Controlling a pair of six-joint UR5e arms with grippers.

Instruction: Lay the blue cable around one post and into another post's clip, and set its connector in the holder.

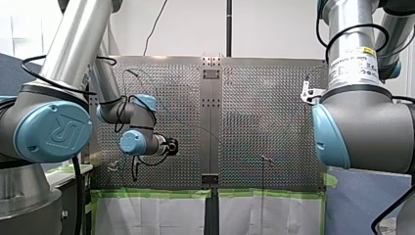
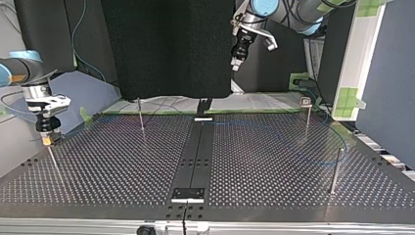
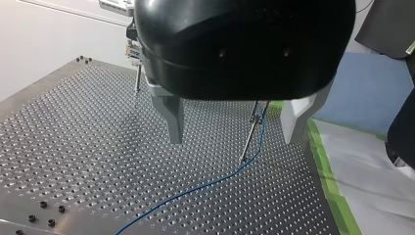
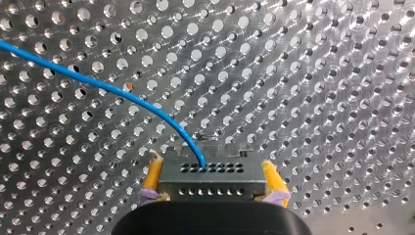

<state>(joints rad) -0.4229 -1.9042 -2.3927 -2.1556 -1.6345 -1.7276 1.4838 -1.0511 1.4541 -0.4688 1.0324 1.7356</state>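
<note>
Right gripper (image 4: pixel 211 165): closed on the connector, with one yellow pad (image 4: pixel 152 176) pressed against each end of it. It holds nothing else.
Connector (image 4: pixel 211 177): a grey block with rows of small holes, held between the pads. Its long axis runs crosswise, from pad to pad. Its holed face points straight ahead of the gripper, toward the table.
Blue cable (image 4: pixel 122 95): leaves the middle of the connector's forward face and goes ahead of the gripper. It then bends in a smooth arc toward one pad's side and runs off over the table.
Table (image 4: pixel 318 98): a perforated metal plate, ahead of the right gripper and beyond the connector.
Thin post (image 2: pixel 54 161): in the top view, directly under the right gripper. The gripper's tip hangs at the post's top; whether they touch cannot be told.
Left gripper (image 3: pixel 233 139): wide open, its two fingers (image 3: pixel 172 117) well apart and holding nothing. In the top view it hangs high above the table, well apart from the right gripper.
Second post (image 3: pixel 250 134): ahead of the left gripper, in line with the gap between its fingers and nearer the paler finger.
Cable by the left gripper: comes down close beside the second post, passes its foot, then lies on the table and runs away from the gripper.
</note>
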